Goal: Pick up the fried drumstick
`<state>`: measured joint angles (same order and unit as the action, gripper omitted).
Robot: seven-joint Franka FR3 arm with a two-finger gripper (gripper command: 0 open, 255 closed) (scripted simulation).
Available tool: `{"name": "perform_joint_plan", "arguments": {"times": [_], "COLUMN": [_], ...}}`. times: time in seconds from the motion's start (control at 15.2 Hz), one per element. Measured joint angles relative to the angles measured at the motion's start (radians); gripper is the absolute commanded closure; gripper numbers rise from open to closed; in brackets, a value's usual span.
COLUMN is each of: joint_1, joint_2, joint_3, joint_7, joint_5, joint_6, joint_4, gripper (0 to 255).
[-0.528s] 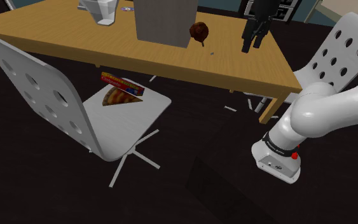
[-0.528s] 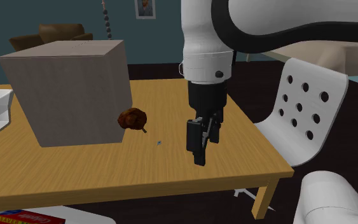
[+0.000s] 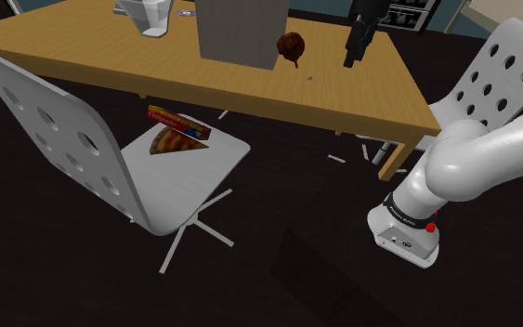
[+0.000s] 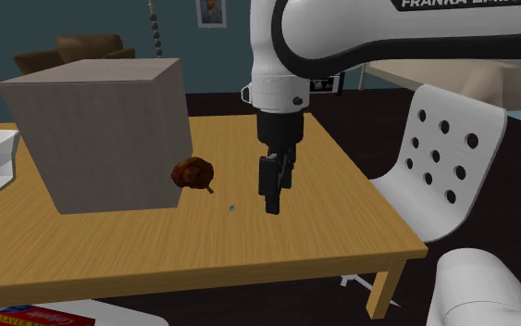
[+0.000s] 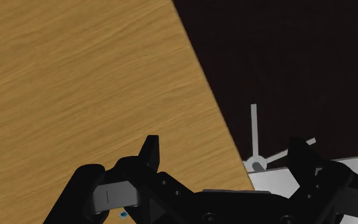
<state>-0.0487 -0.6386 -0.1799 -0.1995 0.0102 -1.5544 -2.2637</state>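
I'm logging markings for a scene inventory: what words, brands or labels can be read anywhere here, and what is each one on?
"FRANKA EMI": white letters on the arm's dark upper link, cut off by the top edge of the second exterior view.
Small sticker on the arm above the hand: too small to read.
Black band at the arm's base: print too small to read.
Colourful box on the chair seat: lettering blurred, unreadable.

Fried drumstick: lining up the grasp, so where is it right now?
In the second exterior view the fried drumstick lies on the wooden table, right beside the grey box on its right; the open gripper hangs further right, not touching it.
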Motion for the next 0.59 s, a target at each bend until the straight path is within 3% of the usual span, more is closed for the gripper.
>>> {"name": "perform_joint_plan", "arguments": {"times": [0.33,0.59], "joint_1": [-0.032,-0.067], "joint_2": [0.134,0.275], "joint_3": [-0.102,-0.171], "joint_7": [-0.218,-0.389], "joint_5": [0.019,-0.007], "joint_6": [-0.094,-0.155], "joint_4": [0.079,0.184], "gripper": [0,0]}}
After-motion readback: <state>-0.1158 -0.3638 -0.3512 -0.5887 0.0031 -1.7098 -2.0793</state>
